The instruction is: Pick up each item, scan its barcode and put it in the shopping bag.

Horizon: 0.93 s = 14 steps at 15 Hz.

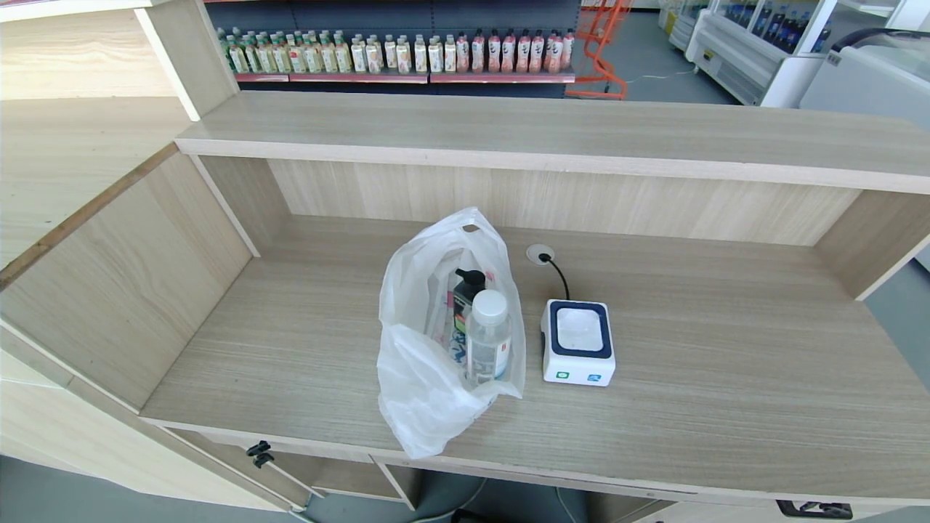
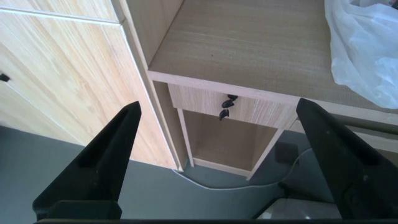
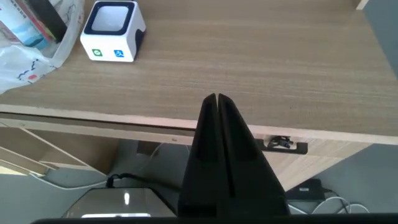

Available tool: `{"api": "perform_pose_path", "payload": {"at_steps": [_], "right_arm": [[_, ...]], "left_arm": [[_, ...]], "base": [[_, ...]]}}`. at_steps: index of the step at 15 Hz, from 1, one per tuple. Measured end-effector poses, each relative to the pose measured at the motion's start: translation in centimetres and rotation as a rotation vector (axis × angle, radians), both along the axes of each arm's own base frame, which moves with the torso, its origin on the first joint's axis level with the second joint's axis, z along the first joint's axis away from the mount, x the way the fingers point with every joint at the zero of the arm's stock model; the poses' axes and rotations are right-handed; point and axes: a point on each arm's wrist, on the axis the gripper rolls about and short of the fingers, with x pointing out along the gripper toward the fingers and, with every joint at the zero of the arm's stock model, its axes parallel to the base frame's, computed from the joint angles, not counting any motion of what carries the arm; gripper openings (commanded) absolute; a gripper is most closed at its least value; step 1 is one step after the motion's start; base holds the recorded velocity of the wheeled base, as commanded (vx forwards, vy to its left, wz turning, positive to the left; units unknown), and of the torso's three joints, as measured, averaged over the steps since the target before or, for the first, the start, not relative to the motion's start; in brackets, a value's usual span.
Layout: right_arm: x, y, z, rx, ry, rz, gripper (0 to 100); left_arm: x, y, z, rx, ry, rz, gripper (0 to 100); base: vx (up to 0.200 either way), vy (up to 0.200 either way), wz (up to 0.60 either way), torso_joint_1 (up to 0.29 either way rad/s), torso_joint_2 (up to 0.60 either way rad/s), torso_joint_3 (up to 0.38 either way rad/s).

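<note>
Fingers [image 2: 99, 168] of the left gripper [image 2: 219, 104] are standing wide apart and gripping nothing, hanging low in front of the counter's near edge, above a drawer [image 2: 249, 113]. The right gripper [image 3: 216, 101] is sitting pressed shut on nothing, also low and in front of that edge.

On the counter [image 1: 726, 363], the shopping bag [image 1: 429, 392] is slumping close to the front, its mouth gaping towards the scanner [image 1: 577, 341] just beside it. Inside, a clear bottle [image 1: 488, 334] is standing with a dark pump bottle [image 1: 468, 290] behind it, both leaning on the film. Every item I can make out is already lying in the bag.

Handling, as a guess: the bag is looking thin, soft and slippery, and is likely to sag once lifted, so the handle loop [image 1: 470, 229] at the top is the better hold. The clear bottle is seeming light, stiff and smooth, so grip round the body under the cap. Avoid the pump head.

A cable [image 1: 558, 276] is running from the scanner back to a hole in the counter. Far behind, a shelf of drinks [image 1: 399, 54] is lining the aisle.
</note>
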Motion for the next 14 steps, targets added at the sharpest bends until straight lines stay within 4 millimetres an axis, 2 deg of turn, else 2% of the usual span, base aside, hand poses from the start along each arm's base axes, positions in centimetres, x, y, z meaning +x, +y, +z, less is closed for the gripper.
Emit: {"api": "perform_pose_path", "payload": {"at_steps": [3, 9, 12, 14], "right_arm": [[0.00, 0.00, 0.01, 0.000, 0.000, 0.000, 0], [0.00, 0.00, 0.00, 0.000, 0.001, 0.000, 0], [0.00, 0.00, 0.01, 0.000, 0.000, 0.000, 0], [0.00, 0.00, 0.00, 0.000, 0.001, 0.000, 0]], "left_arm": [[0.00, 0.00, 0.00, 0.001, 0.000, -0.001, 100], [0.00, 0.00, 0.00, 0.002, 0.000, -0.002, 100], [0.00, 0.00, 0.00, 0.001, 0.000, -0.002, 100], [0.00, 0.00, 0.00, 0.007, 0.001, -0.002, 100]], "base": [[0.000, 0.000, 0.00, 0.000, 0.00, 0.000], [0.000, -0.200, 0.00, 0.004, 0.00, 0.002], [0.000, 0.000, 0.00, 0.000, 0.00, 0.000], [0.200, 0.000, 0.00, 0.005, 0.00, 0.000]]}}
